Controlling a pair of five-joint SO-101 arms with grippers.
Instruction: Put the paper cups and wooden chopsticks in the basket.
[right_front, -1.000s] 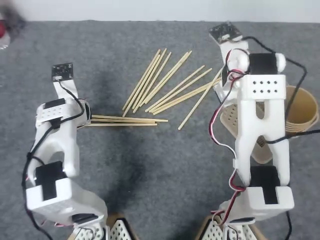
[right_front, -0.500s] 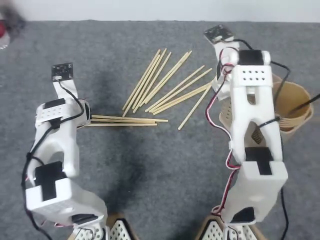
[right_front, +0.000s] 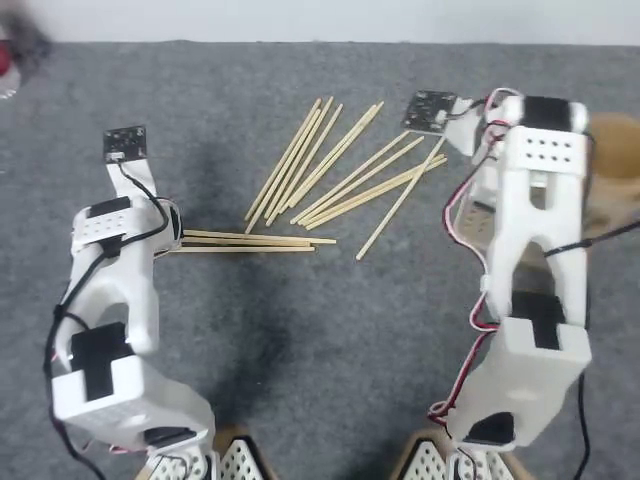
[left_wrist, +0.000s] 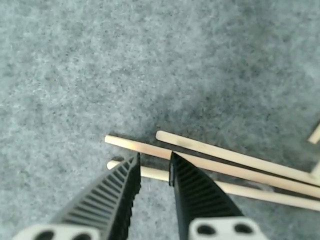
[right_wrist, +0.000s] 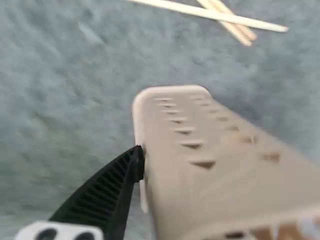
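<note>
The right arm (right_front: 535, 230) has swung to the right and farther away, and the paper cups (right_front: 617, 160) have shifted farther too. I am seeing the right gripper (right_wrist: 139, 159) clamping the rim of the basket (right_wrist: 215, 165). The left gripper (left_wrist: 154, 161) is hovering, jaws slightly apart, over three wooden chopsticks (left_wrist: 210, 160) at the left; the scattered chopsticks (right_front: 330, 165) are lying in the middle
</note>
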